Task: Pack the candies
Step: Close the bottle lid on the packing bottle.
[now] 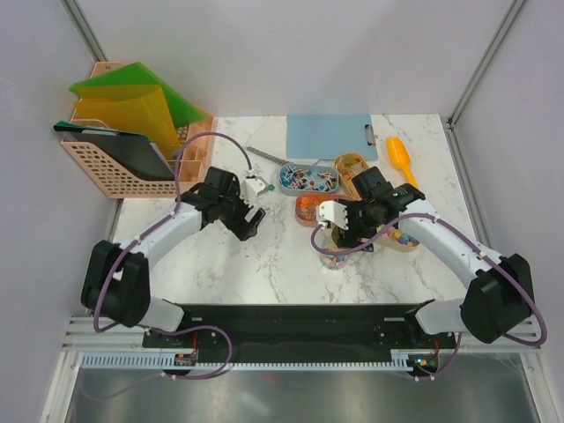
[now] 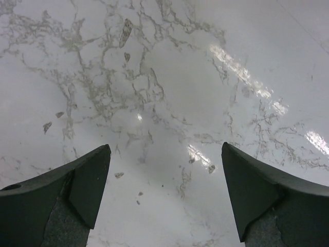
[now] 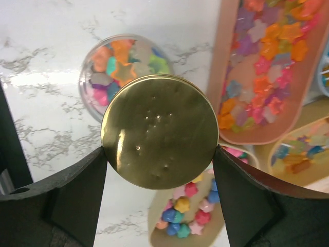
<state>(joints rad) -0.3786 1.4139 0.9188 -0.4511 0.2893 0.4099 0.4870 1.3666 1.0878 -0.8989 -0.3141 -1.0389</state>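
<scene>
Candies [image 3: 262, 77] star-shaped, multicoloured, right tool [image 3: 160, 154] clamping gold lid [image 3: 159, 131], left tool [image 2: 165, 149] apart

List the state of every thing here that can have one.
left gripper, open, holding nothing.
right gripper, shut on the gold lid.
gold lid, off the jar, gripped by its edges.
jar, uncapped, holding candies.
orange scoop, lying on the table.
</scene>
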